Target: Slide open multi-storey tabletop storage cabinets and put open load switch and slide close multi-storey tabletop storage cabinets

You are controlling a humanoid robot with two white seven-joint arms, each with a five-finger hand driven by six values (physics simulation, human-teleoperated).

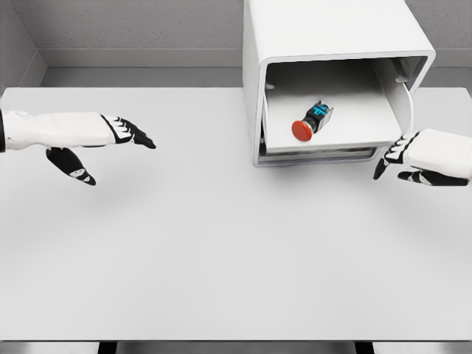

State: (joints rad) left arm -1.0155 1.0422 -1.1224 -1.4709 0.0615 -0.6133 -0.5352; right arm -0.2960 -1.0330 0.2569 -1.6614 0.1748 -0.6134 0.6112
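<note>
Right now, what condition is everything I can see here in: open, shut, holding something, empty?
Cabinet: upright on table.
Drawer: slid open.
Switch: lying on its side inside drawer.
Left hand: open, holding nothing, above table.
Right hand: open, holding nothing, beside drawer front.

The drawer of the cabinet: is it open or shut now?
Open. The drawer sticks out of the cabinet, and the switch lying inside is visible.
</note>
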